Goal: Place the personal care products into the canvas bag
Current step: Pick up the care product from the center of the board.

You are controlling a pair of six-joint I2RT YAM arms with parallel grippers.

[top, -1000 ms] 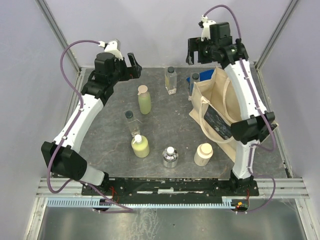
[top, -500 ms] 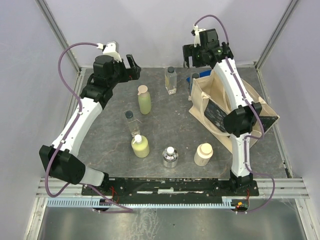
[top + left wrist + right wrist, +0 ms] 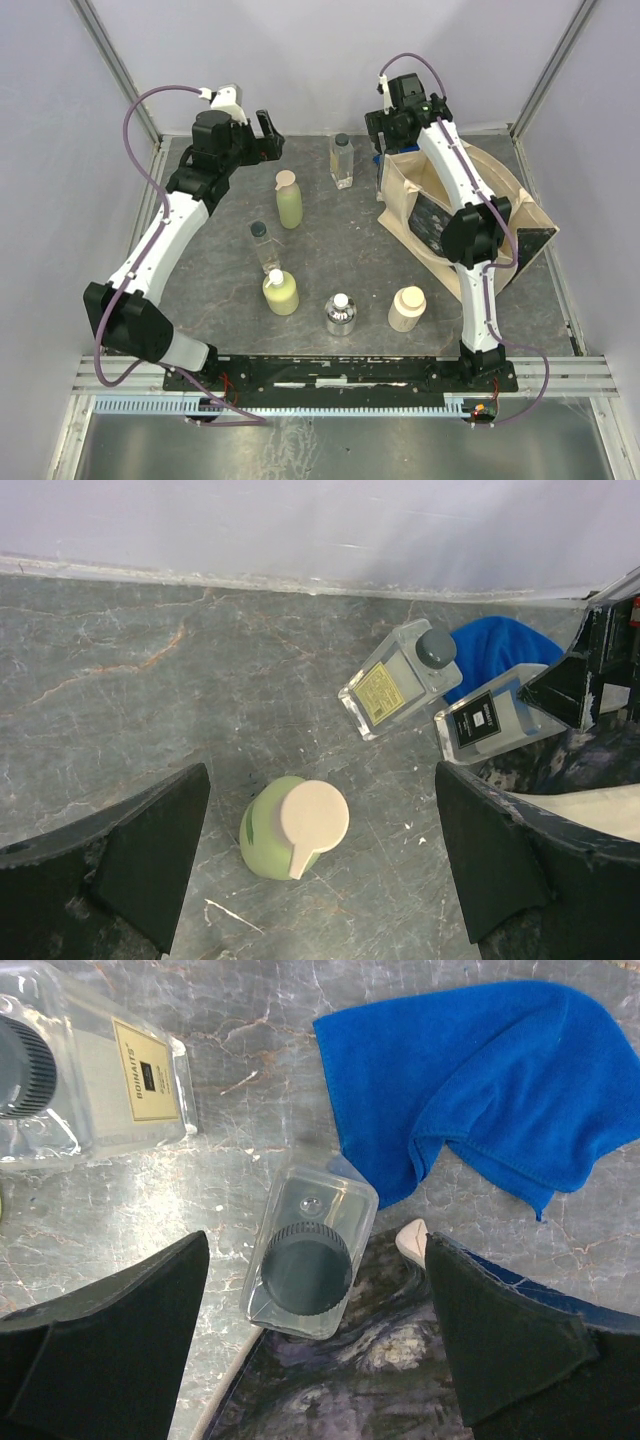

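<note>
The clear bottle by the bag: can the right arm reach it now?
Probably yes: the open right gripper hangs over the clear bottle, fingers either side, though the canvas bag crowds it.

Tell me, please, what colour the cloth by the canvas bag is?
Bright blue; the cloth shows best in the right wrist view.

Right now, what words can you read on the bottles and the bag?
"BOHIAITS", as best it reads: on the gold label of the clear square bottle with the dark cap.
The black label on the second clear black-capped bottle: white print, too small to read.
The dark printed panel on the beige canvas bag: too small to read.
</note>
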